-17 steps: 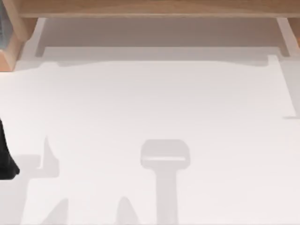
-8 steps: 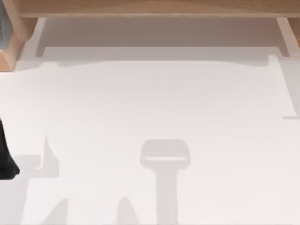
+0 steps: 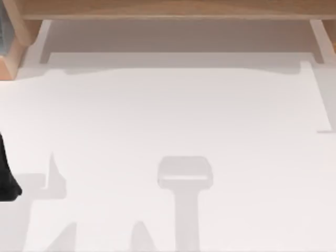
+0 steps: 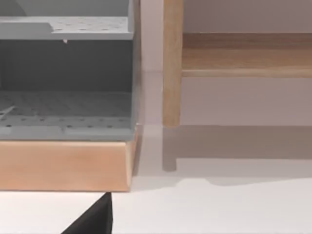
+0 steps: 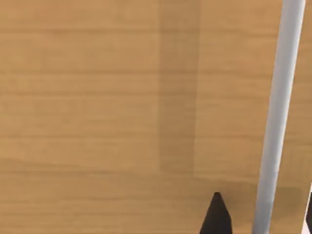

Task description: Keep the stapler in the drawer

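Top view: a white table (image 3: 173, 110) with a wood frame (image 3: 168, 9) along its far edge. The left arm (image 3: 5, 178) is a dark shape at the table's left edge, and soft grey shadows lie on the near half of the table.

Left wrist view: a black tip of the left gripper (image 4: 95, 219) hangs over the table, near the corner of a wood base (image 4: 63, 165) that carries a grey perforated rack (image 4: 66, 102). A wood post (image 4: 172, 63) stands beside the rack. How wide this hand stands, I cannot tell.

Right wrist view: the right gripper (image 5: 263, 219) is close against the wood drawer front (image 5: 97, 97). Its hand is wide, with one dark fingertip (image 5: 217, 217) on each side of the grey handle (image 5: 280, 97) and neither touching it.

Where the stapler lies, I cannot tell
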`<state>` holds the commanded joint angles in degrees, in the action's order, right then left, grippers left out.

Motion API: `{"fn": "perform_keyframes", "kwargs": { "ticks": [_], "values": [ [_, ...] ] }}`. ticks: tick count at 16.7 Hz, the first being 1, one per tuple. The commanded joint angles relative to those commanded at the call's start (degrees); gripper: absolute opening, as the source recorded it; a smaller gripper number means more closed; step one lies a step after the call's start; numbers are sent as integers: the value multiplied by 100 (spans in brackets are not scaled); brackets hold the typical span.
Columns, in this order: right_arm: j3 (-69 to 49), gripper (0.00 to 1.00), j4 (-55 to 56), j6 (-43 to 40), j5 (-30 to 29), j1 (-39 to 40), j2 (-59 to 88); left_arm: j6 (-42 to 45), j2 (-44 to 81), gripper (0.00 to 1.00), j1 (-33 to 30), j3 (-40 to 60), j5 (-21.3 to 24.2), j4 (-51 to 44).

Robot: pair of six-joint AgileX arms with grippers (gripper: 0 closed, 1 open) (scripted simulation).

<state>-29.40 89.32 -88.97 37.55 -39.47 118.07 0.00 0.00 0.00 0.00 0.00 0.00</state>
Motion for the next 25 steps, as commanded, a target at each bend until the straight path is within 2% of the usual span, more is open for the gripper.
{"fn": "perform_keyframes", "kwargs": {
  "ticks": [2,3,13,20,25],
  "values": [
    [0,2,0,0,0,0,0,0,0,100,0,0,0,0],
    [0,0,0,0,0,0,0,0,0,100,0,0,0,0],
    [-67,0,-73,9,-22,56,55,0,0,100,0,0,0,0],
    [-1126,0,-728,0,-617,583,435,0,0,100,0,0,0,0],
    [-1232,0,-818,12,-675,623,469,0,0,100,0,0,0,0]
  ]
}}
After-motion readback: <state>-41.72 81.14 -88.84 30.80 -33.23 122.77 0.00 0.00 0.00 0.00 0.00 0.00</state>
